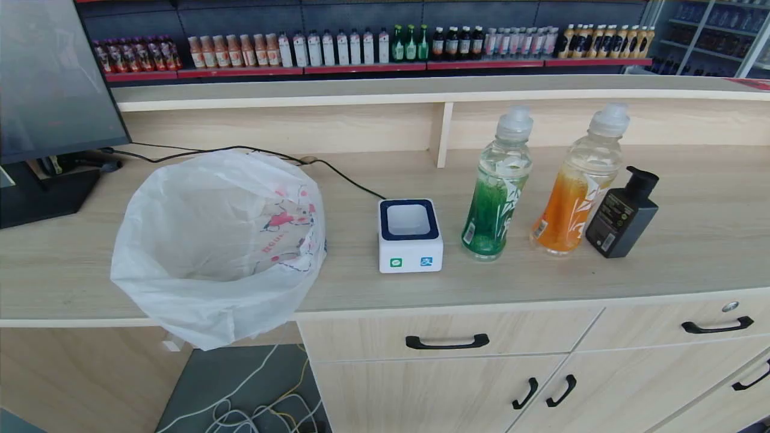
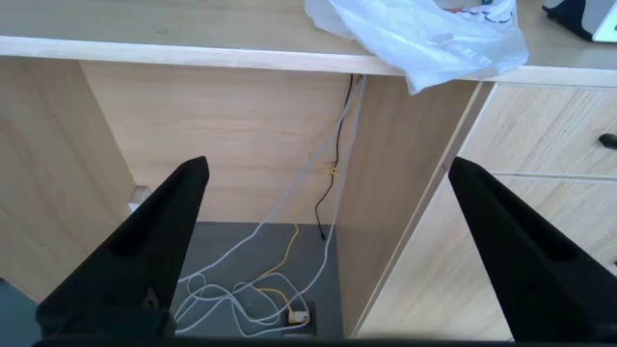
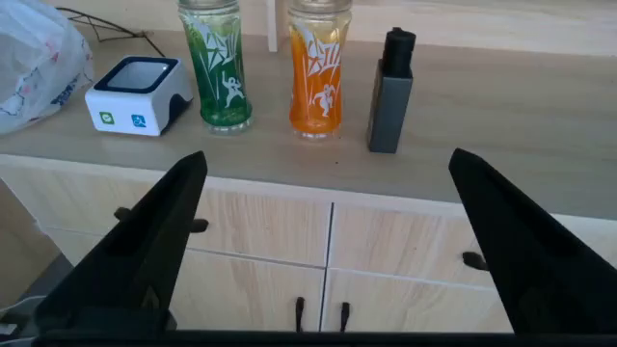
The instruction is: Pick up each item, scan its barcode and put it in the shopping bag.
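Head view, scanner [image 1: 410,236] as clock centre: white box w/ dark-blue-rimmed window facing up, on the counter [image 1: 692,252] near the front edge.

- Shopping bag [image 1: 216,240] at 9 o'clock, near the scanner but apart. White plastic w/ red print on the inner wall, mouth open upward. Its front droops over the counter edge.
- Green bottle [image 1: 497,192] at 3 o'clock, just beside the scanner, upright, cap on.
- Orange bottle [image 1: 574,195] at 3 o'clock of the green one, near but apart, upright, cap on.
- Black pump bottle [image 1: 622,216] at 3 o'clock of the orange one, just beside it w/ a small gap, upright.
- Each of the 3 has a small sticker low on its side.
- Black cable [image 1: 337,171] runs from behind the scanner toward 10 o'clock, to the monitor [image 1: 48,78] at far 10 o'clock.
- Drinks shelf [image 1: 361,48] at 12 o'clock, beyond the counter.

L tool [image 2: 323,173]: fingers spread wide, nothing between them. It sits low, facing the open bay under the counter, w/ loose floor cables [image 2: 260,289] there.

R tool [image 3: 328,159]: fingers spread wide, holding nothing. It is in front of the drawers [image 1: 448,328] w/ black handles and faces the 3 bottles.
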You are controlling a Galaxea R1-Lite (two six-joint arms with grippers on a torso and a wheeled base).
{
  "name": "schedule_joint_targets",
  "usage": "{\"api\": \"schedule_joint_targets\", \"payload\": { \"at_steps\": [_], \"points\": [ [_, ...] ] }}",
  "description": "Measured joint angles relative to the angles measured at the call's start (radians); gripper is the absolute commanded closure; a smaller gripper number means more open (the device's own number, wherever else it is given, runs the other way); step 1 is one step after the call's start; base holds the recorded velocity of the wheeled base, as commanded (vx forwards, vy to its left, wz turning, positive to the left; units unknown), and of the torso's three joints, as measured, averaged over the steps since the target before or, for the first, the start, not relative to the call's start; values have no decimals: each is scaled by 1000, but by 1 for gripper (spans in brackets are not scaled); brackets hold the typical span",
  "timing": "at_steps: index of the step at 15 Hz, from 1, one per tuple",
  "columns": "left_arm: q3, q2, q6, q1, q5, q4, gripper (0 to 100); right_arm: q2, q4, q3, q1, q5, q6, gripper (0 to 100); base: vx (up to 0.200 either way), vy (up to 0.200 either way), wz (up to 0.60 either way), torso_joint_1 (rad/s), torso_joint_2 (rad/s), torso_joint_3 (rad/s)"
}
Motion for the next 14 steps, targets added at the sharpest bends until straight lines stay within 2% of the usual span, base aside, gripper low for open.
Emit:
{"api": "schedule_joint_targets", "payload": {
  "at_steps": [4,7,9,11,14],
  "points": [
    [0,0,0,0,0,0,0,312,-370,-28,186,1,16,0,0,0,0,0,0,0],
    [0,0,0,0,0,0,0,536,-678,-44,262,1,42,0,0,0,0,0,0,0],
    [0,0,0,0,0,0,0,676,-835,-57,298,-7,47,0,0,0,0,0,0,0],
    [0,0,0,0,0,0,0,797,-933,-91,330,-67,51,0,0,0,0,0,0,0],
    [0,0,0,0,0,0,0,915,-956,-132,412,-209,53,0,0,0,0,0,0,0]
  ]
}}
